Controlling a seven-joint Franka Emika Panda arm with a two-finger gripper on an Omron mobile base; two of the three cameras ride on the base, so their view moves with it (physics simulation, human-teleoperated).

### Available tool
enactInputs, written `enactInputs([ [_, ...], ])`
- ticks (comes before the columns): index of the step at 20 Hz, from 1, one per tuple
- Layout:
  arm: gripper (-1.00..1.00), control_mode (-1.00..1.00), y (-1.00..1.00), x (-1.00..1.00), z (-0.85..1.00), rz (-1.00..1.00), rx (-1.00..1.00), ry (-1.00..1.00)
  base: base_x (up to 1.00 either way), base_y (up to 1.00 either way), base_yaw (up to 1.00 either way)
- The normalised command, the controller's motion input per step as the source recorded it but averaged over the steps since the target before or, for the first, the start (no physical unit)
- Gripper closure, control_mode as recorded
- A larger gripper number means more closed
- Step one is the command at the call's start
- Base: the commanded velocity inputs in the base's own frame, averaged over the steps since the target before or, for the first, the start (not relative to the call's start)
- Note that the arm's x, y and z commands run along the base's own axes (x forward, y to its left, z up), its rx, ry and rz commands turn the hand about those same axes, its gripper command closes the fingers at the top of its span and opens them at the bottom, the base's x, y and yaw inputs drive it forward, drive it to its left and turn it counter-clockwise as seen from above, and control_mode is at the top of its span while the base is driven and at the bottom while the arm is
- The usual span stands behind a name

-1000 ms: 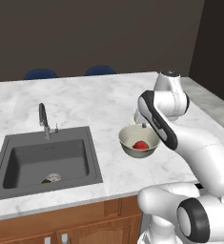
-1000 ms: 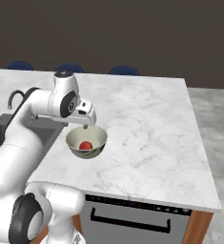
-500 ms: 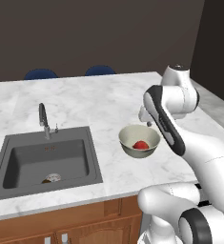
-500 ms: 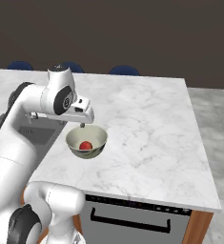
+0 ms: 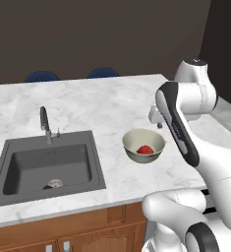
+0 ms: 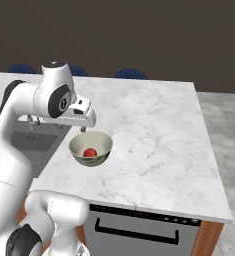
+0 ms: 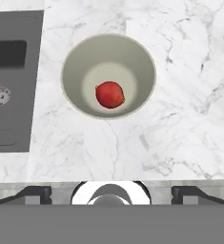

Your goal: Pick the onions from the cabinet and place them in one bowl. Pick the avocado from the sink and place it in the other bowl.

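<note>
A cream-lined bowl (image 5: 144,146) (image 6: 91,148) (image 7: 108,76) stands on the marble counter to the right of the sink (image 5: 48,165) (image 7: 11,81). One red onion (image 5: 145,149) (image 6: 90,152) (image 7: 109,94) lies at the bowl's bottom. My gripper (image 6: 83,127) (image 7: 112,194) hangs high on my side of the bowl, open, its fingertips (image 7: 37,193) wide apart and nothing between them. In the sink a small dark lump, the avocado (image 5: 47,187), lies beside the drain. A slim faucet (image 5: 44,123) rises behind the basin. The inside of the cabinet is out of view.
Blue chair backs (image 5: 42,76) (image 6: 130,74) line the counter's far side. The counter (image 6: 154,130) ends at a right edge, with grey floor beyond. A dishwasher front (image 6: 139,230) and wooden cabinet fronts (image 5: 63,231) sit below the near edge.
The arm's upper joints have swung up and back, toward my base. The gripper stays open but draws back from the bowl, and the onion has not moved.
</note>
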Motion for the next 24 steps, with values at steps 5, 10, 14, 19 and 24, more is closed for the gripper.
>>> enactInputs([
  [5, -1.00, -1.00, 0.00, -0.41, 0.38, 0.00, 0.00, 0.00, 0.00, 0.00, 0.00],
  [10, -1.00, -1.00, 0.00, -0.51, 0.26, 0.00, 0.00, -0.01, 0.00, 0.00, 0.00],
  [14, -1.00, -1.00, 0.00, -0.52, 0.23, 0.00, 0.00, -0.02, 0.00, 0.00, 0.00],
  [19, -1.00, 1.00, 0.00, -0.16, 0.03, 0.00, 0.00, 0.00, -0.27, -0.02, -0.05],
  [24, -1.00, 1.00, 0.00, 0.00, 0.00, 0.00, 0.00, 0.00, -0.56, -0.26, -0.51],
])
